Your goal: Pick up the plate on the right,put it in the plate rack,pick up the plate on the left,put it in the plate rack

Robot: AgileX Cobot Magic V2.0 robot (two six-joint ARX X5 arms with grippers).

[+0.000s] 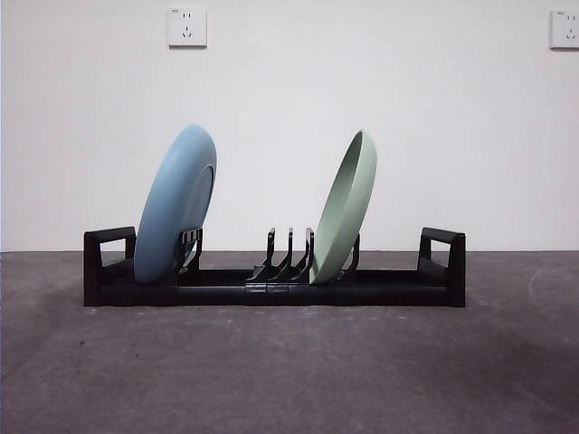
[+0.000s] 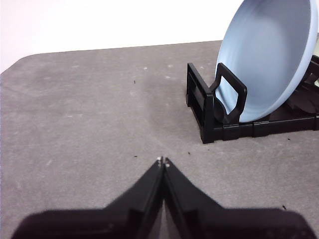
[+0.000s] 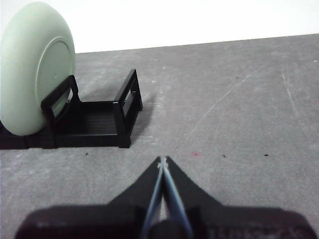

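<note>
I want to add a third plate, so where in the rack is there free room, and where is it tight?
In the plate rack, the free patches are the prongs between the blue plate and the green plate, and the flat stretch between the green plate and the end handle beside it. It is tight at the blue plate's end, where the plate nearly meets the handle.

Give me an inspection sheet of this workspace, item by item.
Surface: dark grey table, scuffed and speckled.
Job's things: black plate rack on the table; blue plate standing tilted in its left end, green plate standing tilted right of the middle prongs.
Clutter: nothing seen.
Grippers: left gripper shut, above bare table short of the rack's blue-plate end; right gripper shut, above bare table short of the green-plate end. Neither holds anything.
Cables: nothing seen.
Surroundings: white wall with two sockets.
</note>
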